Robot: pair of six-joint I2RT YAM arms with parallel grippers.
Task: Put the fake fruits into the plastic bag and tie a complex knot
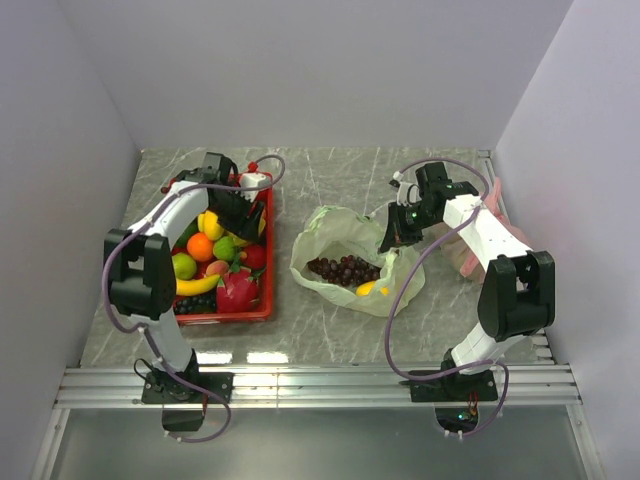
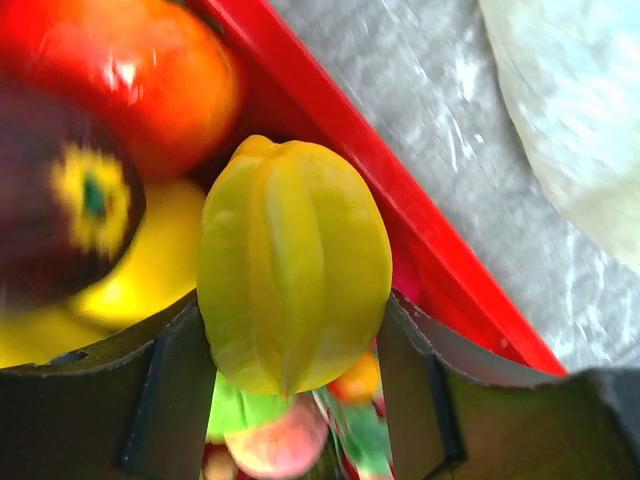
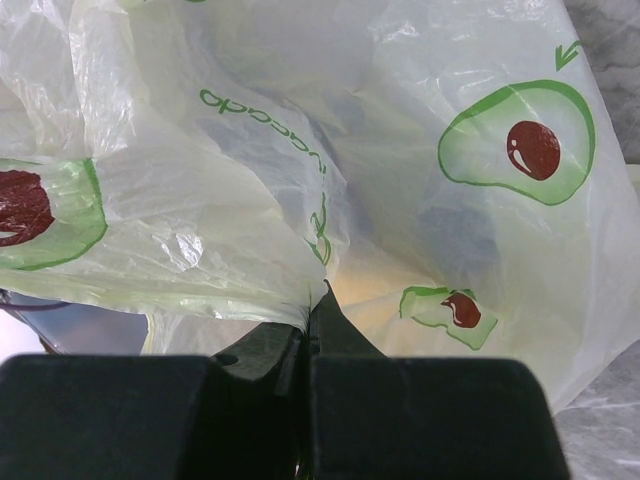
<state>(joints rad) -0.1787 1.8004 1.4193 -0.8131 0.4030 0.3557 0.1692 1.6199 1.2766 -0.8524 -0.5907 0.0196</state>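
Several fake fruits, among them an orange (image 1: 199, 246), a banana (image 1: 196, 286) and a pink dragon fruit (image 1: 237, 290), fill a red basket (image 1: 268, 300). My left gripper (image 1: 232, 212) is over the basket's far end. Its fingers (image 2: 170, 400) press both sides of a yellow-green star fruit (image 2: 293, 265). The pale-green plastic bag (image 1: 340, 228) lies open at mid-table with purple grapes (image 1: 343, 269) and a yellow fruit (image 1: 368, 288) inside. At the bag's right rim, my right gripper (image 1: 392, 238) is shut on the film (image 3: 250, 170), pinched at the fingertips (image 3: 315, 310). No knot shows.
The red basket's rim (image 2: 400, 200) runs diagonally just right of the star fruit, with the marble tabletop and the bag (image 2: 580, 120) beyond it. A pink bag (image 1: 468, 262) lies under the right arm near the right wall. Grey walls close in on three sides.
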